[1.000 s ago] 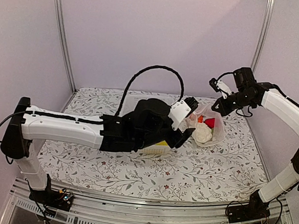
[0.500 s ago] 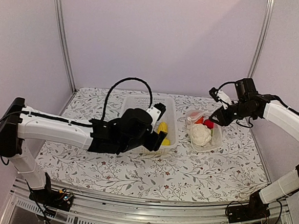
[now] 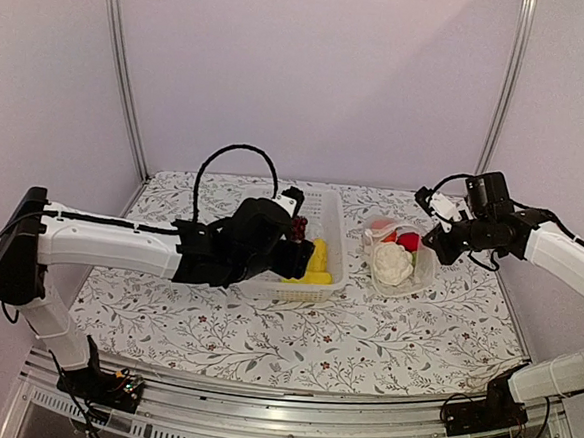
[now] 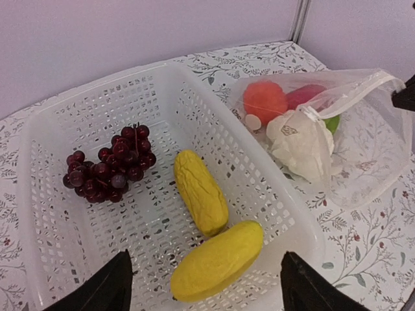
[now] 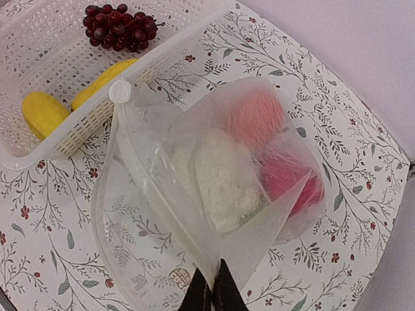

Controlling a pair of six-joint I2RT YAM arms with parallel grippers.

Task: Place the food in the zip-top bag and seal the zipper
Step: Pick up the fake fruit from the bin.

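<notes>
The zip-top bag lies on the floral cloth right of the white basket. It holds the white cauliflower, red pepper and orange pumpkin. Its zipper runs along the open mouth. My right gripper is shut on the bag's edge and holds it up a little. In the basket lie the grape bunch and two yellow pieces. My left gripper hangs open above the nearer yellow piece and touches nothing.
The basket stands mid-table with the bag a little apart from its right side. Lilac walls and metal posts close in the back and both sides. The left arm's black cable loops above the basket.
My left arm drew back from the bag's mouth to the left and now hangs over the basket. My right gripper moved lower and to the right along the bag's edge.
</notes>
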